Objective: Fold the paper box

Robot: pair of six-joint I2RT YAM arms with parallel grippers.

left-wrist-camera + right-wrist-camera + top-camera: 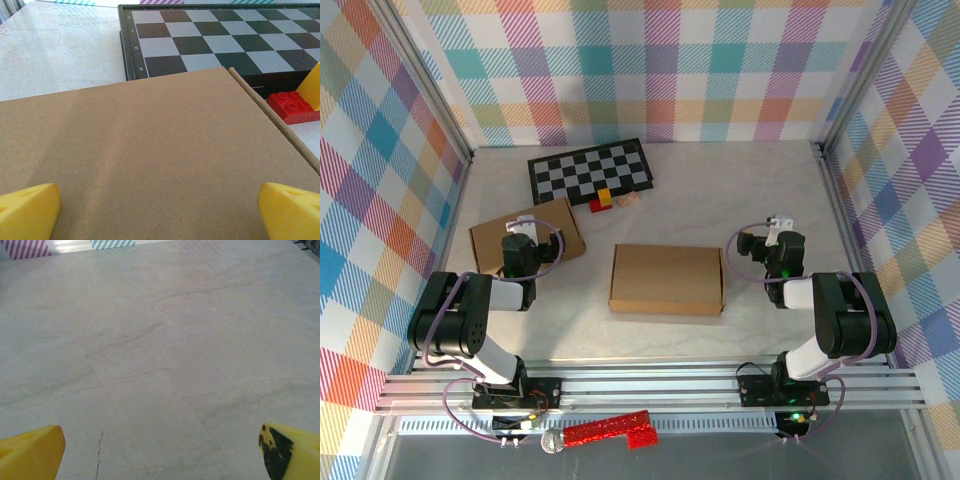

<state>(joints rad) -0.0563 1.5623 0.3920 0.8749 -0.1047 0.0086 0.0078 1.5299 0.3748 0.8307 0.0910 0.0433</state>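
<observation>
Brown matte cardboard forms a flat rectangular box [666,279] at the middle of the veined, marble-like tabletop [770,190]. The left gripper [160,212] hangs spread above a second smooth cardboard sheet [150,150] near the left edge. The right gripper [162,452] is spread over bare tabletop.

Both arms sit folded back near their bases; the left gripper [160,212] and right gripper [161,450] point forward, jaws spread wide.
</observation>
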